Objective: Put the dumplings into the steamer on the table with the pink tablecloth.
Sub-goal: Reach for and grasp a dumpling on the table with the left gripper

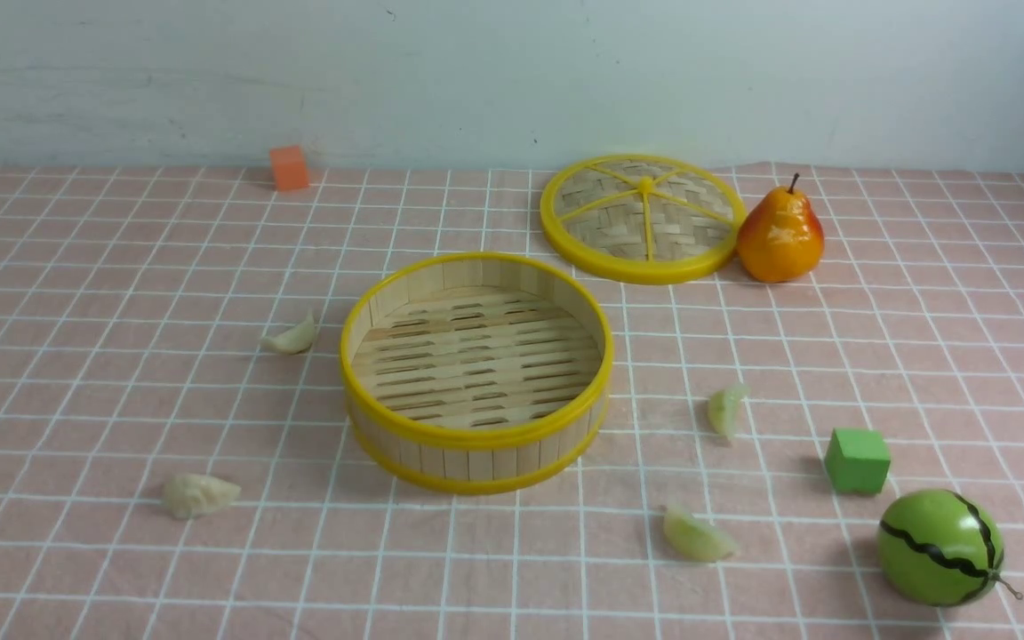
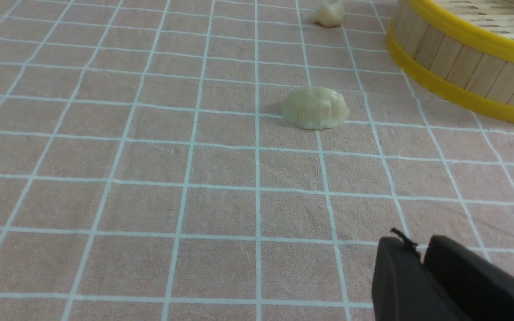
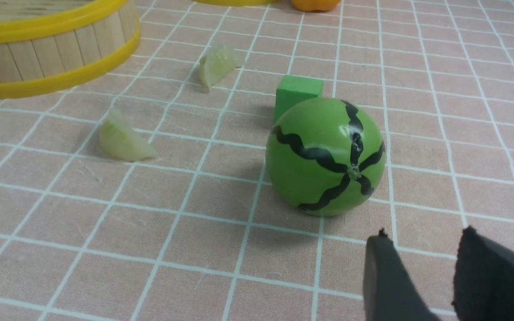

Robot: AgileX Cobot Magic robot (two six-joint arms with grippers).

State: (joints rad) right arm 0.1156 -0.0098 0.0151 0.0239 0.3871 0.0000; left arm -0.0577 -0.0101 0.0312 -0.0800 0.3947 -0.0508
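Four dumplings (image 1: 292,336) loose on the pink tablecloth (image 1: 76,267), none in the steamer (image 1: 476,458) at mid-table. Left of the steamer: one cream dumpling just beside it, another cream dumpling (image 1: 199,494) toward the front left corner. Right of it: one green dumpling (image 1: 727,409) near, another green dumpling (image 1: 697,535) closer to the front edge. Left gripper (image 2: 415,243): pinched closed, grips nothing. Right gripper (image 3: 422,234): slightly parted, empty, near the toy watermelon (image 3: 326,156) by the front right corner.

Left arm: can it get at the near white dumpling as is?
Probably yes. Only bare pink tablecloth lies between the left gripper and that dumpling; the steamer stands off to one side, not touching it.
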